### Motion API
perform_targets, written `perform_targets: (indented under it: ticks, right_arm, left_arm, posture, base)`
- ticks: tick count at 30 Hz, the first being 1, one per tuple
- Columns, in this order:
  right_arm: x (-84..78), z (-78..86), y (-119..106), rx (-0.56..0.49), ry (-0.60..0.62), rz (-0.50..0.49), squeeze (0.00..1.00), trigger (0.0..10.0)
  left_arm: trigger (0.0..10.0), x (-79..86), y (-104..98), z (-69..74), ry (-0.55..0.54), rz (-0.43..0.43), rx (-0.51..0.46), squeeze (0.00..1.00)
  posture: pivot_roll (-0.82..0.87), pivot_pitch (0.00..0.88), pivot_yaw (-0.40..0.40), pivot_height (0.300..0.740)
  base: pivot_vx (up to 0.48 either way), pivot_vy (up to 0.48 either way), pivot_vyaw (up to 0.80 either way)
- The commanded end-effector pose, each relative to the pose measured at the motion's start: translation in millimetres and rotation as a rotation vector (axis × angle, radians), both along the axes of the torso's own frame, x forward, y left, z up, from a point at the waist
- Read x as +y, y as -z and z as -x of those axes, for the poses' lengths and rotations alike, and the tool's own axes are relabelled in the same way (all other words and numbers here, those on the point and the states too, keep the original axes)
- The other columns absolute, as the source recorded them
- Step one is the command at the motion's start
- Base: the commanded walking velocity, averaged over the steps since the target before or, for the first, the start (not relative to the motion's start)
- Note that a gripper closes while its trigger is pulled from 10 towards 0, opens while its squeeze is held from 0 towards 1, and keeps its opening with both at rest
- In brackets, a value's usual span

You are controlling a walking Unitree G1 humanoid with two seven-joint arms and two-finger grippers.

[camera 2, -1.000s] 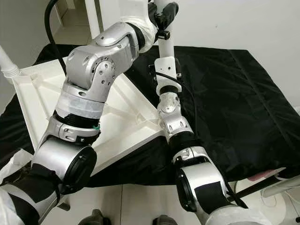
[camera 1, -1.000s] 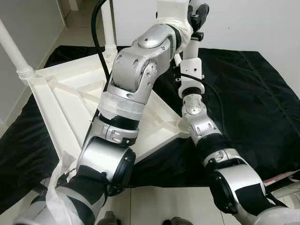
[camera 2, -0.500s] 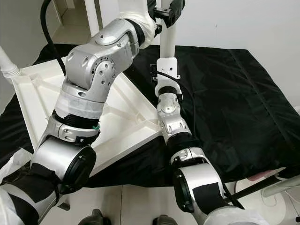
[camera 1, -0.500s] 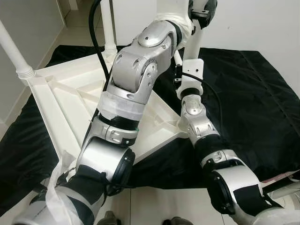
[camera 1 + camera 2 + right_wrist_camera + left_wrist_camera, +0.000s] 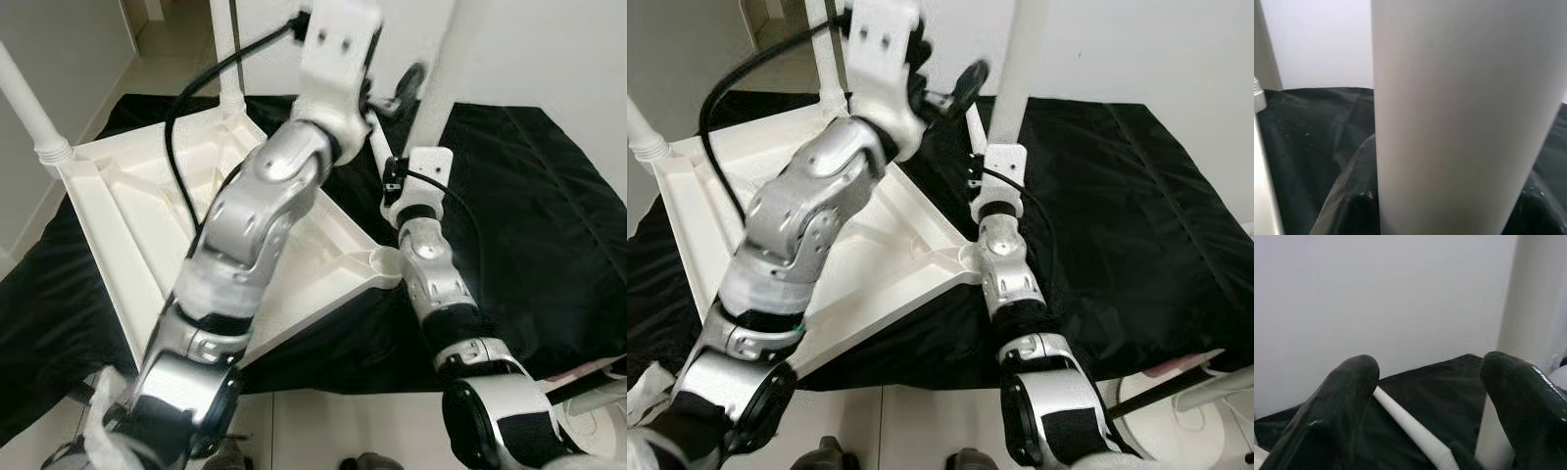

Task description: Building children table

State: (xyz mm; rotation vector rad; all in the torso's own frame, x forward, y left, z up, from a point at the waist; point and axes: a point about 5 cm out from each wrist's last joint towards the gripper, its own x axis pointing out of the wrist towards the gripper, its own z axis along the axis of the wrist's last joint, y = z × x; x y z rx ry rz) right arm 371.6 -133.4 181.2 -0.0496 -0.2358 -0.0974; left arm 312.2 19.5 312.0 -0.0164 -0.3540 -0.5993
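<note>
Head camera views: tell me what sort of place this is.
Probably a room in a home, used as a tabletop workspace for furniture assembly. A black cloth lies spread over a table on pale floor tiles, an upturned white tabletop rests on it, and plain white walls stand behind.

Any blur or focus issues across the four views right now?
Left eye view: upper left arm smeared by motion; upturned white plastic tabletop and black cloth sharp. Left wrist view: black fingers soft, too close to focus. Right wrist view: white round table leg a featureless blur, evenly lit.
</note>
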Motion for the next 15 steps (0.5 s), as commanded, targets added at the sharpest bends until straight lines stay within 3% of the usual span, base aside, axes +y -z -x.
perform_targets:
  ticks: [1,5,8,10,15]
  right_arm:
    - [-2.3,3.9,-5.3,-0.033,-0.015,-0.001,0.0,10.0]
    - [-6.8,13.8,-4.0,-0.056,-0.06,0.002,0.0,10.0]
    - [-6.9,16.4,-4.1,-0.064,-0.081,0.004,0.0,10.0]
    - [-7.6,24.3,-4.2,-0.087,-0.136,0.013,0.0,10.0]
    - [-7.1,34.0,-0.5,-0.099,-0.215,0.043,0.0,10.0]
  left_arm:
    - [10.0,-1.3,8.3,6.4,0.034,-0.046,-0.026,0.0]
    - [10.0,7.0,35.7,10.9,0.015,-0.111,-0.014,0.0]
    - [10.0,8.6,42.1,12.4,0.013,-0.135,-0.021,0.0]
    - [10.0,13.4,59.9,17.3,0.018,-0.189,-0.024,0.0]
    - [10.0,19.3,81.3,24.6,0.044,-0.233,0.002,0.0]
  posture:
    - [0.0,0.0,-0.007,0.74]
    - [-0.01,0.0,-0.008,0.74]
    - [-0.01,0.0,-0.012,0.74]
    - [-0.02,0.0,-0.014,0.74]
    - [-0.02,0.0,-0.017,0.74]
  base:
    - [0.0,0.0,0.0]
    - [0.0,0.0,0.0]
    - [0.0,0.0,0.0]
    - [0.0,0.0,0.0]
    - [0.0,0.0,0.0]
